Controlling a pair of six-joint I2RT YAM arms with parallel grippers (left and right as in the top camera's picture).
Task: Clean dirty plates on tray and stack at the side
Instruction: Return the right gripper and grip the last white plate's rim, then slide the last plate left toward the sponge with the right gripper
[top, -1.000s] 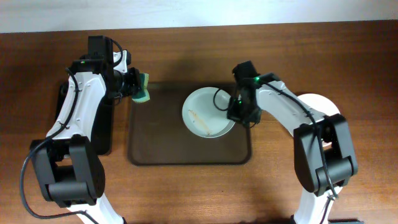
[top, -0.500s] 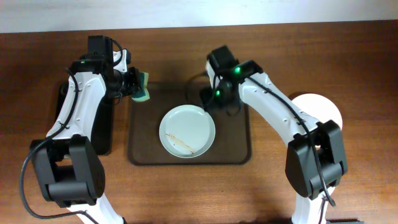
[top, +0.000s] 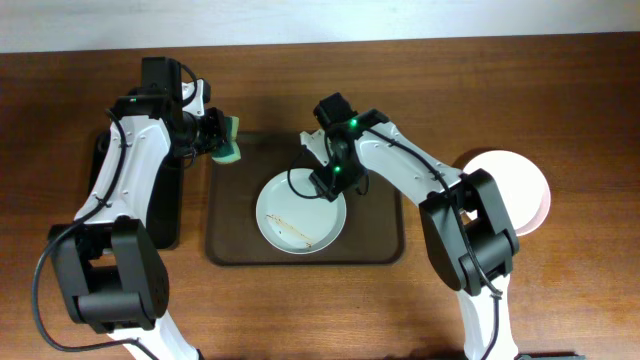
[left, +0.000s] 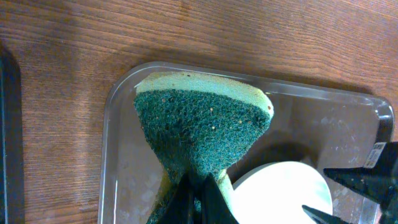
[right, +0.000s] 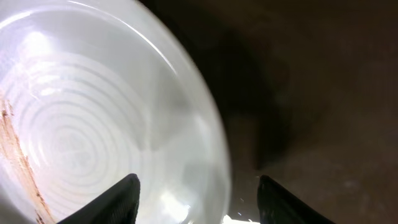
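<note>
The left fingers (top: 216, 138) clamp a green sponge (left: 199, 124) over the tray's (top: 230, 225) far-left corner. The right fingers (top: 333, 180) are apart, straddling the rim of the pale plate (top: 300, 200). It lies alone on the tray mid-table and holds a brown smear (top: 295, 228). Best to pinch that rim firmly and steady the plate before the sponge wipes along the smear. Another plate (top: 515, 185) rests by the table's right edge.

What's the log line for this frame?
left gripper: shut on sponge, at tray corner | right gripper: open over plate rim | plate: on tray, brown smear uncleaned
</note>
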